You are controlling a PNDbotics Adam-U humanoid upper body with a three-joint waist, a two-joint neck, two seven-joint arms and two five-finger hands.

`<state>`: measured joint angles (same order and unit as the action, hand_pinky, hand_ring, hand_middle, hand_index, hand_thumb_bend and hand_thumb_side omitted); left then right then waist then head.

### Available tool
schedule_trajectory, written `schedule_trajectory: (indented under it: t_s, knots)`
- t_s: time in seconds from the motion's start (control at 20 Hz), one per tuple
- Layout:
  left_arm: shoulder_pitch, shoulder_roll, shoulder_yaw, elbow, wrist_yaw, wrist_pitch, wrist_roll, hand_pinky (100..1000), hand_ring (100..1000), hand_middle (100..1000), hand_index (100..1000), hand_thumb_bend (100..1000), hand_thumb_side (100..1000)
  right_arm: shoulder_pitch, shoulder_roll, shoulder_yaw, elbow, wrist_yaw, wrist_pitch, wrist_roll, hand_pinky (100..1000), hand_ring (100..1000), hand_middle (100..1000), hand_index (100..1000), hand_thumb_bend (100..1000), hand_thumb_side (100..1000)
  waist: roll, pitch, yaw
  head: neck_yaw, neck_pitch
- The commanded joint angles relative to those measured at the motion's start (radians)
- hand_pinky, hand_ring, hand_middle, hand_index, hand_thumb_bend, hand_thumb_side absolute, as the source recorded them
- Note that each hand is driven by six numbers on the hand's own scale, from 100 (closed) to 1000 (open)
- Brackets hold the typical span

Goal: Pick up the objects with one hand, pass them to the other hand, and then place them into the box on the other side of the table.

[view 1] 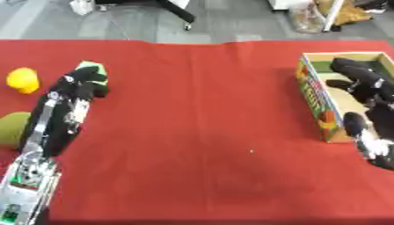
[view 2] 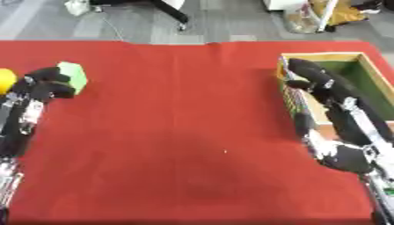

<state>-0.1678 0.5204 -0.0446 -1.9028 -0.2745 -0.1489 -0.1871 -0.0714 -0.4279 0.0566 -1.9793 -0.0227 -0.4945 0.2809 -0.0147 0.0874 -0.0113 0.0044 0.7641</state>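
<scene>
A light green block (view 2: 74, 74) lies at the left of the red table. My left hand (view 1: 83, 86) is right on its near side, with the fingers open just short of it. A yellow rounded object (view 1: 23, 80) sits further left, and an olive-green rounded object (view 1: 11, 128) lies by my left forearm. At the right stands an open cardboard box (view 1: 314, 94) with a colourful printed side. My right hand (view 2: 317, 80) hangs over the box's inside with its fingers relaxed, and I see nothing in it.
The red cloth (view 1: 200, 114) covers the whole table, with a wide bare stretch between my two arms. Beyond the far edge there is grey floor with a chair base (view 1: 181, 15) and some bags (view 1: 338, 13).
</scene>
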Motion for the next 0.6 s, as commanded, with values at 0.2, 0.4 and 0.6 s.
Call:
schedule_trajectory:
  t_s: [0.2,0.4,0.6]
  knots:
    - [-0.001,0.386,0.077,-0.039,-0.342,0.09,-0.225,817,759,770,901,246,228,0.005,-0.026,-0.006,-0.021,0.002,0.009,-0.001,888,994,962,932,100,463,0.013,-0.034,0.003,-0.006,0.006]
    - [-0.05,0.497,0.051,0.038,-0.466,0.094,-0.398,829,771,769,899,424,305,0.009,-0.031,-0.001,-0.021,0.003,0.008,0.003,888,994,962,933,100,460,0.016,-0.04,0.004,-0.001,0.006]
    - [-0.098,0.508,0.017,0.162,-0.518,0.081,-0.491,824,769,760,891,434,379,0.01,-0.032,0.0,-0.021,0.0,0.008,0.004,888,994,962,933,100,461,0.016,-0.042,-0.005,0.001,0.006]
